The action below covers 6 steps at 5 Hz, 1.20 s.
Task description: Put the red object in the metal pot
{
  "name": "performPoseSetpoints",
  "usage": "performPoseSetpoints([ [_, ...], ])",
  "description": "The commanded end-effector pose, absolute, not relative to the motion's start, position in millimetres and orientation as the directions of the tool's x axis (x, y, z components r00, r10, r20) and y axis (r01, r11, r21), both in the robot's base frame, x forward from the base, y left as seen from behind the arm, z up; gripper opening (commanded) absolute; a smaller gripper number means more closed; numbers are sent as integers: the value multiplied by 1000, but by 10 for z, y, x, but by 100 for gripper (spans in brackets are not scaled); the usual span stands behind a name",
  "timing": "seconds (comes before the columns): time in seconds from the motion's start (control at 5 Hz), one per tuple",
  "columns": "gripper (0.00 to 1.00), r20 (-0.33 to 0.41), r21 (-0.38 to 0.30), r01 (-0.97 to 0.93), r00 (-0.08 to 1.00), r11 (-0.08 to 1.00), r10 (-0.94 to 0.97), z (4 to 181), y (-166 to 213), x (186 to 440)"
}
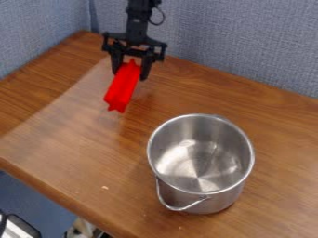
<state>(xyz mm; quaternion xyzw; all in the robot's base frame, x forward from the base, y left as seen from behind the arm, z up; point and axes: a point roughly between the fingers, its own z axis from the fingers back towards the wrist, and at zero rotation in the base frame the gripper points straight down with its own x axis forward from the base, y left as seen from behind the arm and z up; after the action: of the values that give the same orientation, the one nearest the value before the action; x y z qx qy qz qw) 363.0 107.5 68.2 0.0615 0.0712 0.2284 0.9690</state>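
My gripper [132,65] hangs over the back left of the wooden table [62,102], pointing almost straight down. It is shut on the upper end of the red object [121,87], a bright red bar that dangles tilted below the black fingers, its lower end just clear of the tabletop. The metal pot [200,161] stands upright and empty at the front right, well apart from the bar, with its thin wire handle hanging toward the table's front edge.
A blue-grey wall [236,37] runs close behind the table. The table's front edge [74,204] cuts diagonally across the lower left. Bare wood lies between the bar and the pot.
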Motion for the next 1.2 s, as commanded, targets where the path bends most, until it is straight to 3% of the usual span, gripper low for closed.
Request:
performPoseSetpoints([
  [0.0, 0, -31, 136, -438, 894, 888, 446, 1115, 1291, 3662],
  [0.2, 0, -32, 122, -393, 916, 912, 399, 1342, 1358, 3462],
  [0.6, 0, -7, 88, -318, 948, 944, 320, 1703, 1032, 3123],
  [0.8, 0, -2, 75, -251, 968, 965, 252, 1800, 744, 2887],
  [1.0, 0, -3, 81, -127, 992, 989, 128, 1763, 440, 2703],
])
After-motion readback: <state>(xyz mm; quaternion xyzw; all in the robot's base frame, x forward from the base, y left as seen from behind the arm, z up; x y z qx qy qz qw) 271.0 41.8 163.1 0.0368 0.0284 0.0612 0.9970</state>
